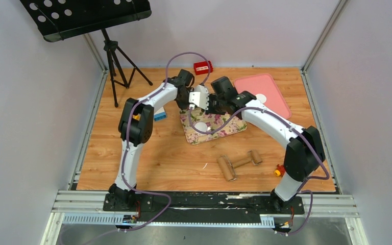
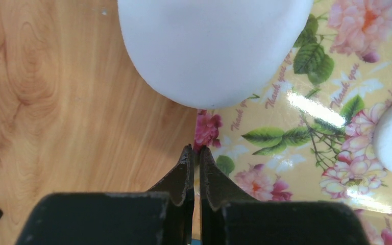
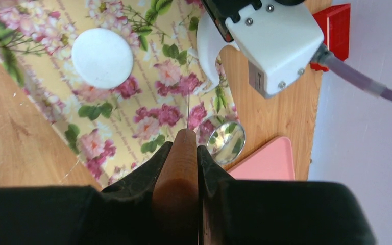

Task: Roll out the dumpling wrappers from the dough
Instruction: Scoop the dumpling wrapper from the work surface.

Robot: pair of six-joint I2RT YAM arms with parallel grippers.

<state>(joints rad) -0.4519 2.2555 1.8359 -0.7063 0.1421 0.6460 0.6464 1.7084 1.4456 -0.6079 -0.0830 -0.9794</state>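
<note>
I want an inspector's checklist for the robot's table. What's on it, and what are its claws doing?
Surface: wooden table with a floral mat on it.
Job's things: one round dumpling wrapper on the mat; a second wrapper on the pink tray; a big white lump, probably dough, across the mat's edge.
Clutter: wooden roller, metal ring cutter, red block, white-and-blue block.
Grippers: left gripper shut, nothing seen held; right gripper shut on the wooden handle of a thin-bladed tool.
Cables: purple cables loop along both arms.
Surroundings: pale walls; music stand at back left.
</note>
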